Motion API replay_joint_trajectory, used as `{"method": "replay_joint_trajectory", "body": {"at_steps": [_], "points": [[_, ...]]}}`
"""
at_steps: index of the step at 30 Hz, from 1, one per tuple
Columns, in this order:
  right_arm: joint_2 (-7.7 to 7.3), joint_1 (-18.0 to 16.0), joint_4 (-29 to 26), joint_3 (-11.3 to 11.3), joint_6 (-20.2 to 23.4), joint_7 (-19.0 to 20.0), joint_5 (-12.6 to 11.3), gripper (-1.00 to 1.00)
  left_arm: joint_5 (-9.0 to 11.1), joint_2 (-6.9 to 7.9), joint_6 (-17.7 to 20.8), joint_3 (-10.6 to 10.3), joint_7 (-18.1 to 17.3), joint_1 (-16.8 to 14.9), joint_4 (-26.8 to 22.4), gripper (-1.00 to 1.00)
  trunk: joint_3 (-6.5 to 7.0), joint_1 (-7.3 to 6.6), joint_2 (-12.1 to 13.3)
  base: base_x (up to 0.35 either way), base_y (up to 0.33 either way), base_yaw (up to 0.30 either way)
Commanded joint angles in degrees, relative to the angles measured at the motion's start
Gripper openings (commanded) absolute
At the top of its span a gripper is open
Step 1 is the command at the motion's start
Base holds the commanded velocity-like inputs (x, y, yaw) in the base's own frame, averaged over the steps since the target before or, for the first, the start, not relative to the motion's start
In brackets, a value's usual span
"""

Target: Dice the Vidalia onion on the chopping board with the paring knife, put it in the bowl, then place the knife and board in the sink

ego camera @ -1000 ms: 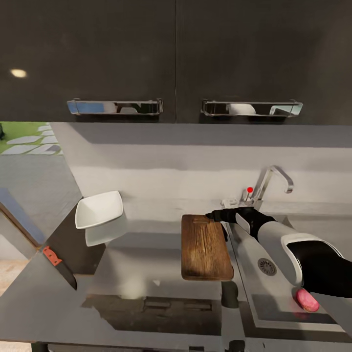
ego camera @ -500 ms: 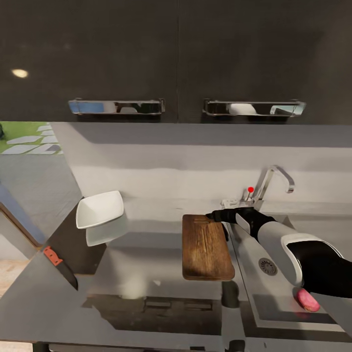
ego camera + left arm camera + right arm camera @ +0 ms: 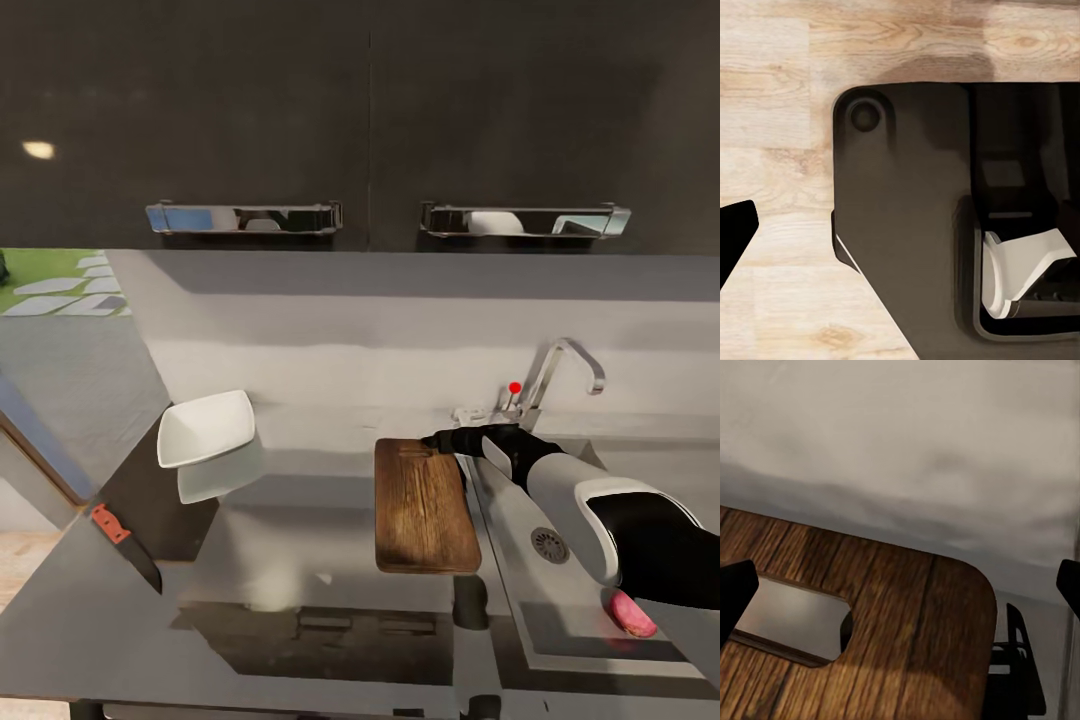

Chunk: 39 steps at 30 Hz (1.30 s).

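A chopping board (image 3: 423, 505) lies on the countertop (image 3: 270, 540), just left of the sink (image 3: 570, 590). An onion (image 3: 630, 613) sits in the sink's near end. A bowl (image 3: 204, 428) rests far left, a knife (image 3: 125, 545) nearer.

Soft, even light fills the render; the counter (image 3: 300, 560) mirrors dark cabinets (image 3: 360, 120), where a lamp glints; edges slightly soft.

Kitchen, simulator render. Evidence: long grey reflective countertop (image 3: 300, 560); steel sink (image 3: 560, 600) at its right end, round drain, chrome tap (image 3: 560, 370) with red dot; dark wall cabinets (image 3: 360, 120) above with chrome bar handles (image 3: 243, 217); pale backsplash. Wooden chopping board (image 3: 425, 505) beside sink, white bowl (image 3: 205, 428) and paring knife (image 3: 125, 545) near left end.
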Motion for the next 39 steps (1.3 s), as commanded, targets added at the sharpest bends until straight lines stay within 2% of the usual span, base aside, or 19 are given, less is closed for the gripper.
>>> {"method": "replay_joint_trajectory", "body": {"at_steps": [1, 29, 39], "points": [[-0.03, -0.02, -0.10, 0.43, 0.33, 0.18, -0.32, 1.00, 0.28, 0.03, -0.08, -0.08, -0.02, 0.01, -0.07, 1.00, -0.14, 0.03, -0.10, 0.000, 0.000, 0.000], [-0.03, -0.01, -0.10, 0.52, 0.33, 0.18, -0.32, 1.00, 0.28, -0.05, -0.08, -0.08, -0.02, 0.01, 0.24, 1.00, -2.63, 0.03, -0.10, 0.000, 0.000, 0.000], [-0.03, -0.01, -0.10, 0.52, 0.33, 0.18, -0.32, 1.00, 0.28, -0.55, -0.08, -0.08, -0.02, 0.01, 0.24, 1.00, -3.52, 0.03, -0.10, 0.000, 0.000, 0.000]]}}
